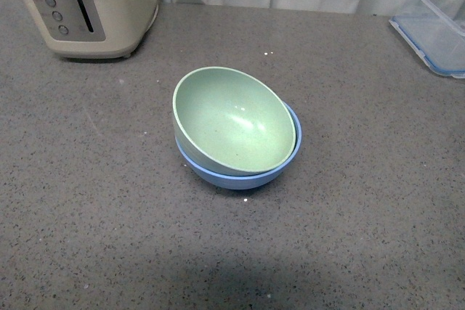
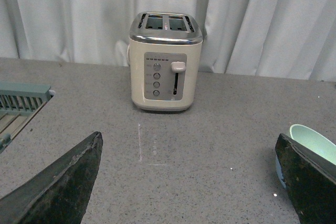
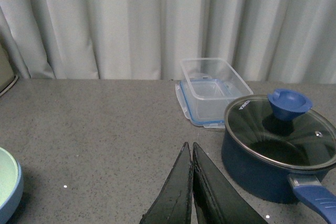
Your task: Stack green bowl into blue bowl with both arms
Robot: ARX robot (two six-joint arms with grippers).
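- The green bowl (image 1: 234, 120) sat inside the blue bowl (image 1: 240, 173) near the middle of the table (image 1: 87, 179), tilted so that its rim rose above the blue rim on the side toward the toaster (image 1: 87, 6).
- Only a crescent of the blue bowl showed beneath the green one in the front view.
- No arm appeared in the front view, and nothing touched either bowl.
- The left gripper (image 2: 191, 182) stood released, its two dark fingers (image 2: 58, 187) spread wide apart and holding nothing; the green bowl's rim (image 2: 315, 140) showed just beside one of them.
- The right gripper (image 3: 191, 192) was clenched, its fingers (image 3: 173, 195) pressed together with only a thin seam between them and nothing in it.
- The cream toaster stood at the table's far left corner, in front of a pale curtain (image 2: 273, 19).
- A clear plastic container (image 1: 436, 23) with a blue-trimmed rim lay at the far right edge.
- Near it, the right wrist view showed a dark blue pot (image 3: 262, 177) with a glass lid and blue knob (image 3: 286, 103).
- A slatted green rack (image 2: 21, 100) showed at the table's edge in the left wrist view.
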